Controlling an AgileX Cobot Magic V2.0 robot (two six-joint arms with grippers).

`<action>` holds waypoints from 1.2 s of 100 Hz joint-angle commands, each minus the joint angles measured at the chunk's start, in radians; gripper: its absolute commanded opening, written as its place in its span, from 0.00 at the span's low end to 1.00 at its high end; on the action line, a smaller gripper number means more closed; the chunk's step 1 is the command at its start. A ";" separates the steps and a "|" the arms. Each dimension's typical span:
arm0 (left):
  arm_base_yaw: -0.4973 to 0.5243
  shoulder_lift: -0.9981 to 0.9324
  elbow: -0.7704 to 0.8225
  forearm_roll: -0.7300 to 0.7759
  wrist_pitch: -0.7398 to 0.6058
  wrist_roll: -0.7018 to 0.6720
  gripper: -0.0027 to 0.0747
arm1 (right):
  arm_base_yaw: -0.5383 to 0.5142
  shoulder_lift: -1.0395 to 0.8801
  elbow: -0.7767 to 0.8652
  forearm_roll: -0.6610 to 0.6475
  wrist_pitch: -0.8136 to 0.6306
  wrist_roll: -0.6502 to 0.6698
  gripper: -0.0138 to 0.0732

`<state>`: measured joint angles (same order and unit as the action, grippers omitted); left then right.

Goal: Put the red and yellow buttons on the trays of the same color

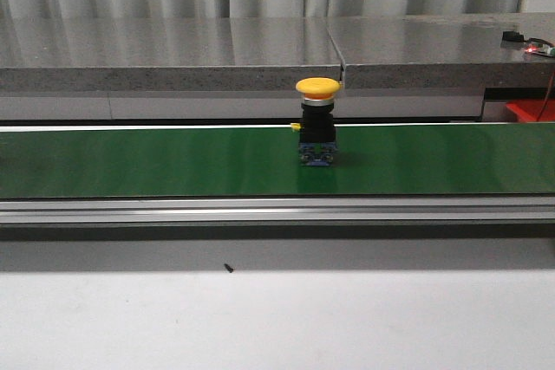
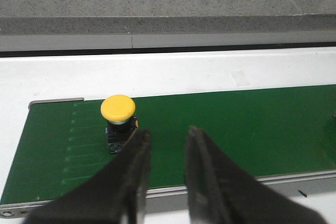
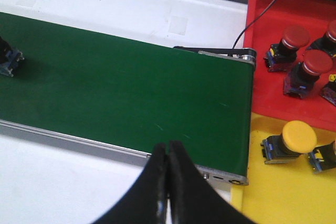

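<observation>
Yellow button is standing upright on the green belt, mid-length, untouched. Left tool is hovering near another yellow button at the belt's left end, fingers parted, gripping nothing. Right tool is hanging pressed closed and empty near the belt's end, beside the red tray and yellow tray, both already holding buttons.

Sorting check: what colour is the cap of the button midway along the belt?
Yellow; the button cap shows best in the front view.
</observation>
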<state>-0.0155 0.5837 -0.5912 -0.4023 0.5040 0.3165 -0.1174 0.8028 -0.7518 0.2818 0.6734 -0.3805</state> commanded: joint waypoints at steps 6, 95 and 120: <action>-0.009 -0.065 0.015 -0.027 -0.067 0.002 0.01 | -0.001 -0.010 -0.025 0.010 -0.056 -0.003 0.08; -0.009 -0.082 0.036 -0.034 -0.065 0.002 0.01 | -0.001 -0.007 -0.026 0.130 0.004 -0.023 0.87; -0.009 -0.082 0.036 -0.034 -0.065 0.002 0.01 | -0.001 0.098 -0.123 0.130 0.082 -0.024 0.89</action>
<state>-0.0155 0.4993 -0.5284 -0.4098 0.5057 0.3187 -0.1174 0.8551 -0.8011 0.3894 0.7673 -0.3922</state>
